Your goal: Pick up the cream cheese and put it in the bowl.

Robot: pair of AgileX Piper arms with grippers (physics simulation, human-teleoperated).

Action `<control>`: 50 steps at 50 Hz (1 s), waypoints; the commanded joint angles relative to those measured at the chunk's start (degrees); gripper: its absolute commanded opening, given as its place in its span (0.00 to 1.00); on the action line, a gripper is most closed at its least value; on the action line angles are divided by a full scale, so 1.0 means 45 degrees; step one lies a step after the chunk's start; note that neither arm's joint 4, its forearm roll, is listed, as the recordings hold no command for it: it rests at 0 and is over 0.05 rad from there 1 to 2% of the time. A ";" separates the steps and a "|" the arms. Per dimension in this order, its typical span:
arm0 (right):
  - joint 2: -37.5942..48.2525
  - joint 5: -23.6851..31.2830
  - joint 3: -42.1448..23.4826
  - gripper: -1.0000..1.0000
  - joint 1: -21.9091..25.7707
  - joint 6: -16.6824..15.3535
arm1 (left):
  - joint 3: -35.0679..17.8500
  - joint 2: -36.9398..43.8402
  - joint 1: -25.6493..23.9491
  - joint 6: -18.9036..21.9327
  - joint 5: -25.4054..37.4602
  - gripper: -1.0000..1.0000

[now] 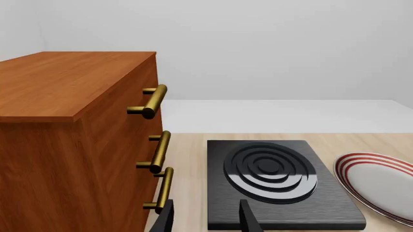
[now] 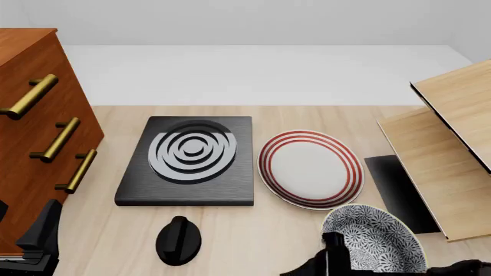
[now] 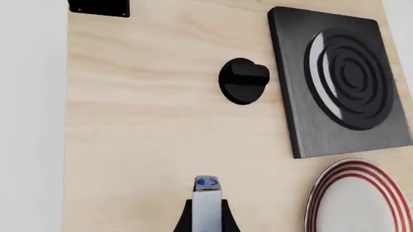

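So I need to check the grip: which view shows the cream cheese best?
The right wrist view: the cream cheese sits between the right tool's fingers, blue logo end showing. The front view hides it behind the right arm near the bowl. The left wrist view does not show it.

speckled bowl [image 2: 383,241], red-ringed plate [image 2: 311,168]

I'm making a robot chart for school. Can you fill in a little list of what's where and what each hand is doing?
cream cheese: clamped between the right gripper's fingers, blue end sticking out
bowl: near edge of the table, right side, nothing visible inside
plate: red-ringed, between stove and bowl, bare
stove: black burner, left of the plate
knob: black, in front of the stove
cabinet: wooden drawers, far left
left gripper: open, holding nothing
task: cheese not yet in the bowl
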 commanded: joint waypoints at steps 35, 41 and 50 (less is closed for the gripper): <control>-0.3838 0.2791 -0.2027 0.00 -0.5379 -0.0113 | 0.0000 0.0000 0.0000 0.0000 0.0000 1.00; -0.3747 0.2510 -0.1823 0.00 -0.5816 0.0210 | 0.0000 0.0000 0.0000 0.0000 0.0000 1.00; -0.3519 0.1854 -0.1231 0.00 -0.6637 0.0637 | 0.0000 0.0000 0.0000 0.0000 0.0000 1.00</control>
